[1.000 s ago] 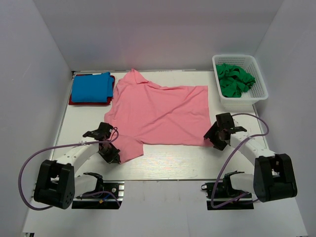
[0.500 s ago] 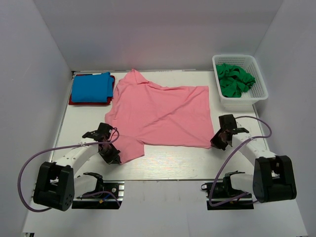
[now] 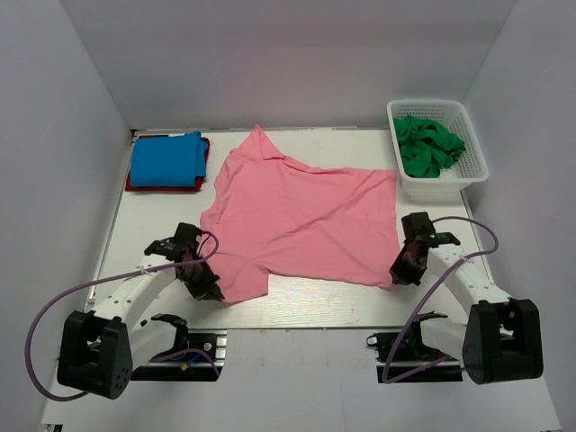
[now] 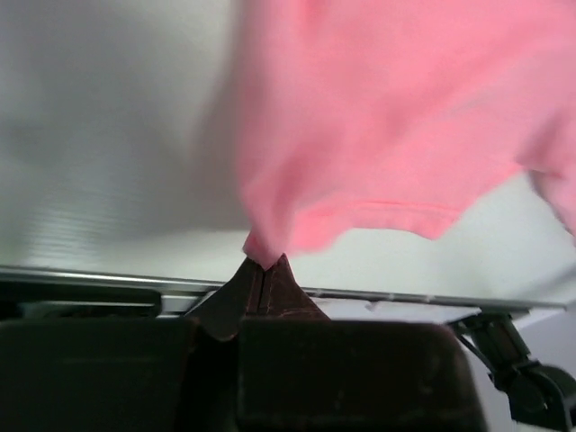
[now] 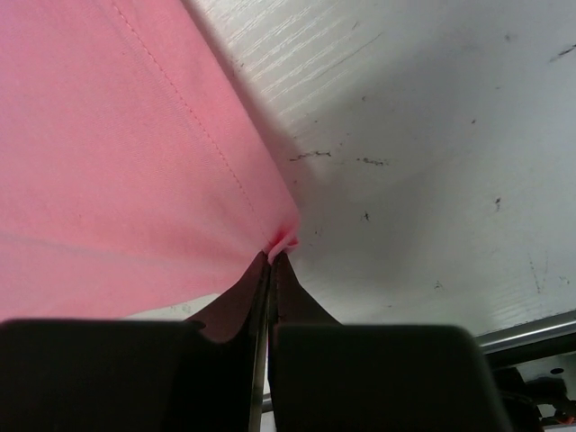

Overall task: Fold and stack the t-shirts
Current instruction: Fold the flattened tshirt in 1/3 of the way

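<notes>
A salmon pink t-shirt (image 3: 301,216) lies spread across the middle of the table. My left gripper (image 3: 209,290) is shut on its near left corner, and in the left wrist view the pink cloth (image 4: 378,135) rises from the pinched tips of that gripper (image 4: 263,264). My right gripper (image 3: 402,270) is shut on the near right hem corner; the right wrist view shows the pink hem (image 5: 135,162) pinched at the tips of the gripper (image 5: 274,255). A folded bright blue t-shirt (image 3: 166,158) lies on a red one (image 3: 131,185) at the far left. Dark green t-shirts (image 3: 427,144) are bunched in the basket.
The white lattice basket (image 3: 474,144) stands at the far right corner. White walls close in the table on three sides. The table's metal front edge (image 4: 90,279) runs just below the left gripper.
The right gripper shut on the shirt's near right corner and drew it toward the near edge. The whole pink shirt shifted right and nearer, with the left gripper moving along with its corner.
</notes>
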`<action>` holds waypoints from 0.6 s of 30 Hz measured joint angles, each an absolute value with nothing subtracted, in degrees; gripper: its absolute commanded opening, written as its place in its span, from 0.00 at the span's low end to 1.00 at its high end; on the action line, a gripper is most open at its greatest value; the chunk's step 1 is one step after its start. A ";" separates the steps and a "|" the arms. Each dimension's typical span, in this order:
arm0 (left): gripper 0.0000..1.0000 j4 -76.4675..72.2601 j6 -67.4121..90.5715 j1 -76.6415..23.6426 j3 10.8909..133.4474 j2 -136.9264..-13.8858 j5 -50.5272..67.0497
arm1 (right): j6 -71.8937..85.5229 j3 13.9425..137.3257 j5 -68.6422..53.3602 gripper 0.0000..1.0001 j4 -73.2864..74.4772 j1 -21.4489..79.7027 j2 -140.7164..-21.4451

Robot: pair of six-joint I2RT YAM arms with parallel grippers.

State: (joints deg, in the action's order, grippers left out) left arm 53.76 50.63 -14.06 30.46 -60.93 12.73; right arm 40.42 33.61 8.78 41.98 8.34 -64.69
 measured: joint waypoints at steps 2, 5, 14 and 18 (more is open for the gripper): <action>0.00 52.66 49.52 -14.06 32.25 -61.73 13.98 | 40.05 33.63 7.90 0.00 41.74 8.36 -65.41; 0.00 49.65 47.86 -14.06 37.39 -65.47 15.75 | 39.33 34.65 7.11 0.00 41.63 8.32 -66.39; 0.00 38.30 44.27 -13.61 54.54 -77.69 17.08 | 35.31 46.57 6.96 0.00 40.34 8.32 -72.86; 0.00 34.85 43.57 -13.41 59.96 -82.96 16.84 | 34.22 49.95 8.03 0.00 40.62 8.25 -75.18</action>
